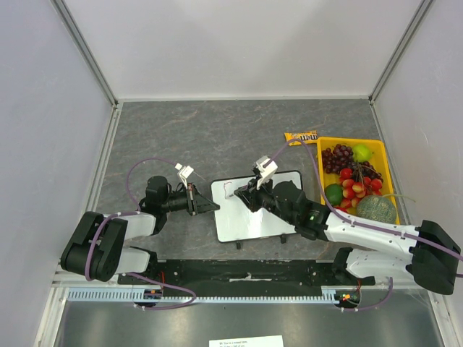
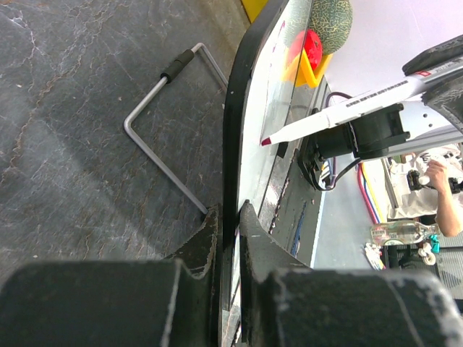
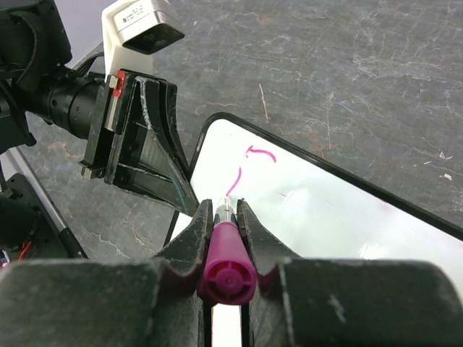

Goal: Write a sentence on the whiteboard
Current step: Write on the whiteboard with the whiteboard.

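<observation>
The whiteboard [image 1: 249, 220] is propped at a slant over the grey table, its black frame [image 2: 233, 137] seen edge-on in the left wrist view. My left gripper [image 1: 215, 207] [image 2: 230, 217] is shut on the board's left edge. My right gripper [image 1: 250, 196] [image 3: 228, 207] is shut on a magenta-capped marker [image 3: 226, 269], its white barrel [image 2: 329, 117] angled down to the board. Of the sentence, only a short hooked stroke and a downward pink line [image 3: 239, 173] show near the top left corner. The line runs straight to the marker's tip.
A yellow tray [image 1: 348, 139] of grapes, apples and a melon [image 1: 376, 210] stands at the right, with a candy packet [image 1: 300, 136] just beyond its corner. A bent wire stand [image 2: 155, 155] props the board up from behind.
</observation>
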